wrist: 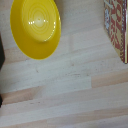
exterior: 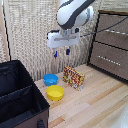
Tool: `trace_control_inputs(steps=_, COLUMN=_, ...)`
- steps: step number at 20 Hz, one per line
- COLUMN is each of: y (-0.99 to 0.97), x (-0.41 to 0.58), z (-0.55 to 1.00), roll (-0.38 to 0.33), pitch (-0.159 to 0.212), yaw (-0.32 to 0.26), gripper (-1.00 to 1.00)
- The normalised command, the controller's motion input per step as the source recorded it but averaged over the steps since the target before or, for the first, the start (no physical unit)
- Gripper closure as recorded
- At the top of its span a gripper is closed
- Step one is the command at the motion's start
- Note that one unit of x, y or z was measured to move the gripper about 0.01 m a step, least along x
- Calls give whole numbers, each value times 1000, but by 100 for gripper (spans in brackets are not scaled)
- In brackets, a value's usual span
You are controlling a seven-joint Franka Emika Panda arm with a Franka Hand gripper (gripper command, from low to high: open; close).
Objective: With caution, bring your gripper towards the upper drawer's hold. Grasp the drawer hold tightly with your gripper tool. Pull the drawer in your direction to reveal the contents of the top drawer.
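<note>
Gripper [exterior: 61, 52] open, empty, hanging over the bowls — upper drawer [exterior: 114, 27] sits well off at the exterior view's right. Swing toward its silver drawer hold [exterior: 117, 32], level fingers with bar, approach slowly.

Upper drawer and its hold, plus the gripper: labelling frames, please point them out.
upper drawer [exterior: 111, 22], exterior view, brown front panel.
drawer hold [exterior: 117, 32], exterior view, silver bar.
gripper [exterior: 61, 52], exterior view, between its fingers.

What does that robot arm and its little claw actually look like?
The arm is bulky, rounded and glossy white, with a dark band at one joint. It ends in a flat white mount carrying the gripper: two short dark fingers tipped in blue.
</note>
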Motion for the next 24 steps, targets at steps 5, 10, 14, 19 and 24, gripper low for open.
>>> trace_control_inputs(steps=5, y=-149, x=0, z=79, roll=-184, pitch=-8, yaw=139, gripper=-100)
trace_control_inputs(steps=10, y=-174, x=-68, z=80, roll=-271, pitch=-28, yaw=189, gripper=-100)
trace_control_inputs(steps=14, y=-77, x=-26, z=42, roll=-312, pitch=-8, yaw=188, gripper=-100)
trace_control_inputs(steps=19, y=0, x=63, z=74, roll=-344, pitch=0, yaw=150, gripper=-100)
trace_control_inputs(steps=24, y=22, x=176, z=155, roll=-349, pitch=0, yaw=126, gripper=-100)
